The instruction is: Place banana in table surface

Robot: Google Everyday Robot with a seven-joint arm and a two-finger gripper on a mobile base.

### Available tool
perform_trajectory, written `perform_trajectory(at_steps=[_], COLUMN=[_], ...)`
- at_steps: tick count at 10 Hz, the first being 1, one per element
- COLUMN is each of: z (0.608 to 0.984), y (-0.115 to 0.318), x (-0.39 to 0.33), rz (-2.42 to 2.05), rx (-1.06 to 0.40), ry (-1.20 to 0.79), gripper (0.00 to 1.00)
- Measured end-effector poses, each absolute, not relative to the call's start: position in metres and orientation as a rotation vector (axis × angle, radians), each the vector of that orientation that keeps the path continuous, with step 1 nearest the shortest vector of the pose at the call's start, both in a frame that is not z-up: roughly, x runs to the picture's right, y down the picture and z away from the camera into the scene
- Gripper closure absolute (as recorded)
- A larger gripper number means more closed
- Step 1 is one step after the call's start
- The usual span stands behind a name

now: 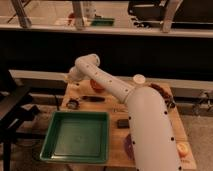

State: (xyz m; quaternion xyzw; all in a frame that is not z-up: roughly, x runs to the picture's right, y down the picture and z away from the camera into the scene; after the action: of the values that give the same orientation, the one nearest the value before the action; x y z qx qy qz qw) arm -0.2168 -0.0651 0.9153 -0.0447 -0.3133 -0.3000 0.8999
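Caught mid-task, the white robot arm reaches its gripper over the far left corner of the light-brown wooden table surface, beyond the square green plastic tray. Its grip cannot be told. The small pale banana cannot be made out apart from it.
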Motion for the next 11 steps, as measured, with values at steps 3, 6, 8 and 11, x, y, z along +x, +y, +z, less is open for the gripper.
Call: perform_trajectory(at_steps=[3, 6, 8, 11], z=[0.9219, 0.9254, 0.9269, 0.9256], y=[-0.0644, -0.0647, -0.0638, -0.0673], x=[-0.2151, -0.2144, -0.2152, -0.2161], rz=[-0.62, -0.628, -0.63, -0.632], rx=[-0.098, -0.102, -0.107, -0.104], ry=[-0.639, -0.638, -0.637, -0.632], gripper=[1.0, 0.79, 0.62, 0.3])
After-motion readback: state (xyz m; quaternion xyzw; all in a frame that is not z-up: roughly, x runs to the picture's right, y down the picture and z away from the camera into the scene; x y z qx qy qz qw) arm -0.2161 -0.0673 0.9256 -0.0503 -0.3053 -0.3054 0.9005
